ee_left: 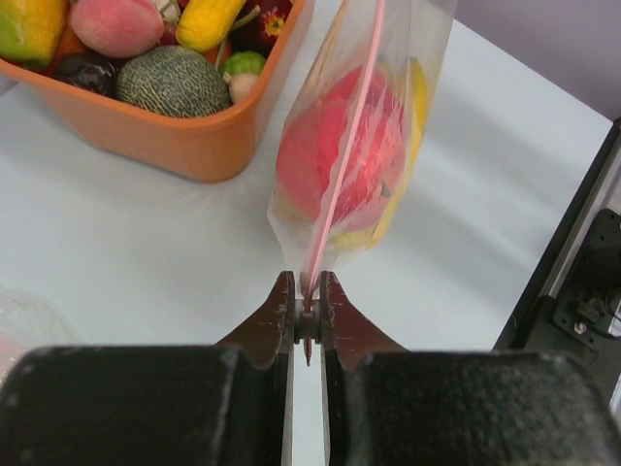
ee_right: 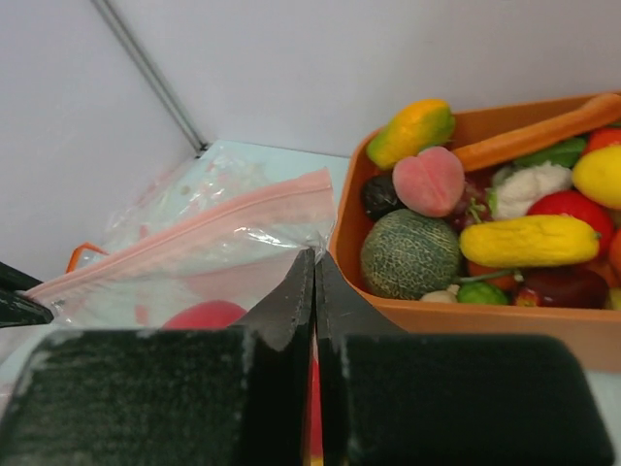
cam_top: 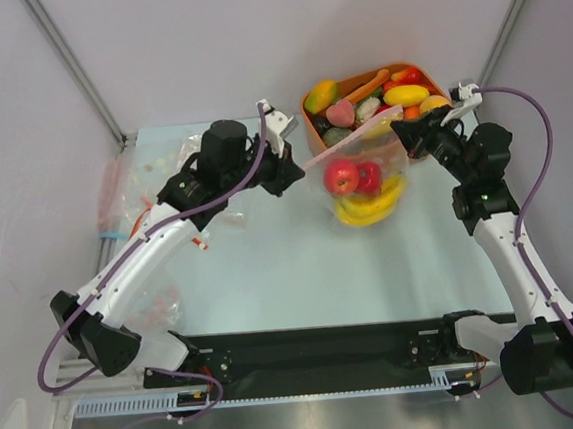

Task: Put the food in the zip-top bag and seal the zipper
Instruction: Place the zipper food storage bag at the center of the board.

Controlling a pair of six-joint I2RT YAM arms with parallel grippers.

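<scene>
Between the two arms, over the pale table (cam_top: 271, 266), hangs the zip-top bag (cam_top: 363, 173), and it's held at both ends! The left gripper (ee_left: 308, 309) is clamped tight on the near end of the zipper (ee_left: 342, 155), and the pink strip runs straight away from its fingertips. The right gripper (ee_right: 313, 277) is clenched too, nipping the bag's top edge at the other end, just beside the orange tub (ee_right: 456, 320).

So the strip's long axis runs gripper to gripper. It slants in the overhead view, with the left end nearer the bases and the right end up by the tub. Neither arm is nearer; each owns an end.

Below the strip sags the load: two red fruits (cam_top: 353, 176) and yellow bananas (cam_top: 368, 209), low in the bag's belly. I can't tell whether the bag touches the table. More food sits in the tub, including a melon (ee_right: 409, 254) and a peach (ee_right: 434, 181).

Is the seal shut all along? By the left fingertips it reads as one line, but the middle I can't call.

Room is tight on the tub side and open towards the bases. Spare bags (cam_top: 115, 204) lie well off to the left. With a smooth table and slippery film, I'd expect a swing if either end lets go.
</scene>
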